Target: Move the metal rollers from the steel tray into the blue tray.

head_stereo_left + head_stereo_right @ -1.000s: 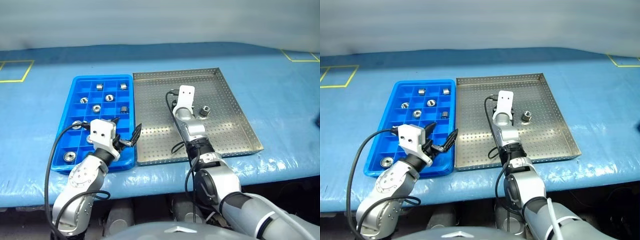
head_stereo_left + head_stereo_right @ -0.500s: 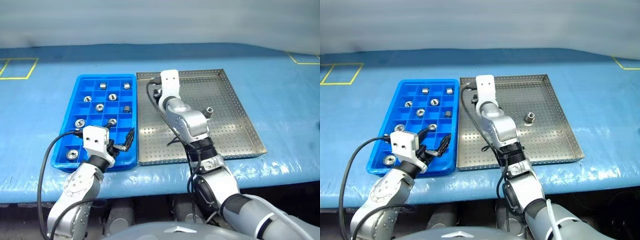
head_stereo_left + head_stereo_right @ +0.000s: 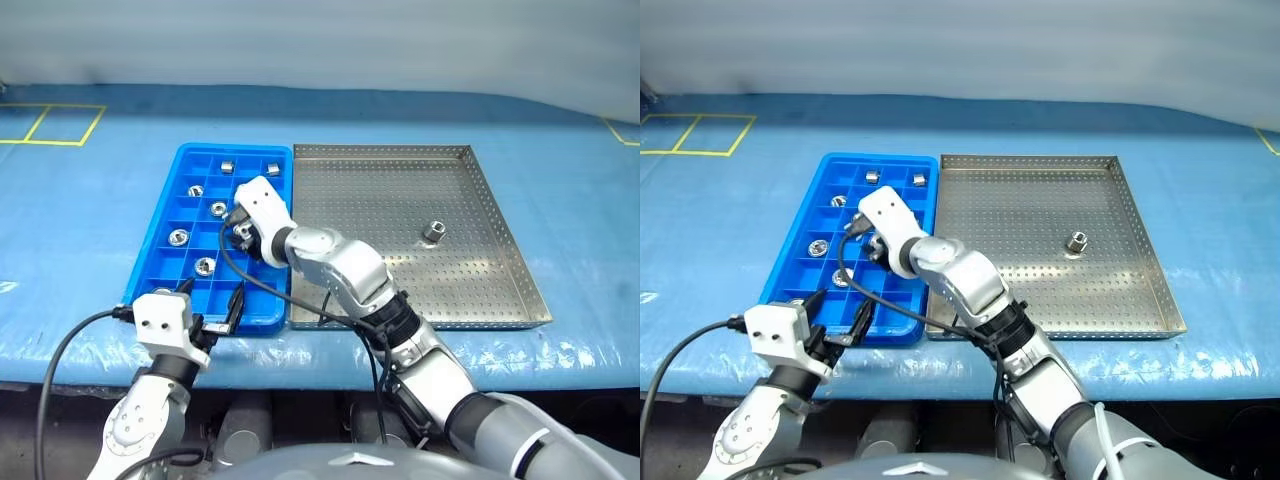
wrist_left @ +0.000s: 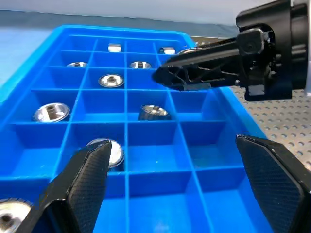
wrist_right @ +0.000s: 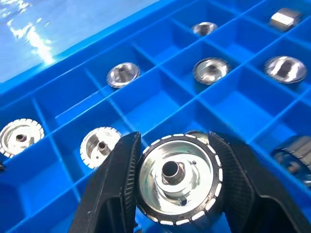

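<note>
- Since a second ago the right gripper [image 5: 172, 187] has swung from over the steel tray across to the blue tray, carrying a roller; the left gripper [image 3: 210, 305] has pulled back toward the blue tray's near edge.
- Held roller [image 5: 177, 177]: small shiny silver metal cylinder with a central hole and notched rim, clamped between the right gripper's two black fingers [image 5: 114, 187], hanging over the compartments in the middle of the blue tray.
- One more silver metal roller [image 3: 434, 232] sits alone on the perforated floor of the large rectangular steel tray [image 3: 400, 300], toward its right side.
- Bright blue rectangular plastic tray [image 3: 150, 270] with a grid of square compartments lies just beside the steel tray on its left, rims touching or nearly so.
- Several rollers [image 4: 111, 80] already lie in separate compartments, mostly in the far and left part of the grid.
- Left gripper's black fingers [image 4: 80, 187] spread wide, holding nothing, at the near edge of the blue tray.
- Both trays rest on a blue sheet-covered table [image 3: 560, 150] with yellow tape marks [image 3: 60, 125] at the far corners.
</note>
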Tool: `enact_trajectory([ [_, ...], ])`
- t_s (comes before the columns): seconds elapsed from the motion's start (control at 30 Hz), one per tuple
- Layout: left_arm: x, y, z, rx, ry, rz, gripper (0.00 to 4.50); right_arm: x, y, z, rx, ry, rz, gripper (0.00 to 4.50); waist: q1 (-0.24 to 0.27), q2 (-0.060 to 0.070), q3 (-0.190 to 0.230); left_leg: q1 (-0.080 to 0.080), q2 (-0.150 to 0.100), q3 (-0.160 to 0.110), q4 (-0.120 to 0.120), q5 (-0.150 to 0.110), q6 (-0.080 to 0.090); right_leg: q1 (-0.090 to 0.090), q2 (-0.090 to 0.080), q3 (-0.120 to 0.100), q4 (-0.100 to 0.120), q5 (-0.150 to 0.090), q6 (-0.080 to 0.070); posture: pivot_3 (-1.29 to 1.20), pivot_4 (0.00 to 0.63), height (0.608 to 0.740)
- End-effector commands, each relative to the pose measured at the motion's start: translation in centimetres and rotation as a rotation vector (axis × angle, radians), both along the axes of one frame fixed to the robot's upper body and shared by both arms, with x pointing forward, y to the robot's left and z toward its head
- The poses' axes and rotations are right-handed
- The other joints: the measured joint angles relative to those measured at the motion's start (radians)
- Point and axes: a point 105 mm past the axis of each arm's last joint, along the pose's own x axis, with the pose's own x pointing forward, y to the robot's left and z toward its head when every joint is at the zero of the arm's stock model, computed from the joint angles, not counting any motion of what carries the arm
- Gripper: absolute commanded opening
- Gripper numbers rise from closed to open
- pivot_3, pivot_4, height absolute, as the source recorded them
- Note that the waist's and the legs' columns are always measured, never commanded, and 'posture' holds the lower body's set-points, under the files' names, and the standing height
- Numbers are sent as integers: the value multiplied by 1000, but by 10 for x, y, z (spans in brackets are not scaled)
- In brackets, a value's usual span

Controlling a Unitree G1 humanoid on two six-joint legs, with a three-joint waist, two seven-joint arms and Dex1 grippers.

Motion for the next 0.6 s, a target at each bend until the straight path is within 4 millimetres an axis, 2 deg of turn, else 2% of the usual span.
enact_trajectory([
  [0.03, -5, -7, 16, -12, -65, -37, 4500, -8, 4, 10, 19, -37, 42, 1874, 8, 0, 0, 0, 0, 0, 0, 0, 0, 0, 0, 0, 0, 0, 0, 307, 150, 740],
  [0.3, -5, -15, 13, -46, -64, -74, 4500, -6, -20, -7, -46, -3, 19, 1874, 25, 0, 0, -11, 0, 0, 1, 0, 0, -11, 0, -1, 0, 0, 0, 294, 150, 740],
  [0.5, -3, -21, 12, -57, -58, -107, 4500, -10, -40, -14, -86, 19, 3, 1874, 27, 0, 0, -11, 0, 0, 1, 0, 0, -11, 0, -1, 1, 0, 0, 258, 150, 740],
  [0.57, -1, -22, 12, -56, -59, -121, 4500, -13, -46, -17, -96, 31, 4, 2618, 28, 0, 0, -11, 0, 0, 1, 0, 0, -10, 0, -1, 1, 0, 0, 244, 150, 740],
  [0.6, 1, -23, 13, -54, -59, -128, 4500, -13, -49, -17, -99, 35, 2, 2845, 28, 0, 0, -11, 0, 0, 2, 0, 0, -10, 0, -1, 1, 0, 0, 239, 150, 740],
])
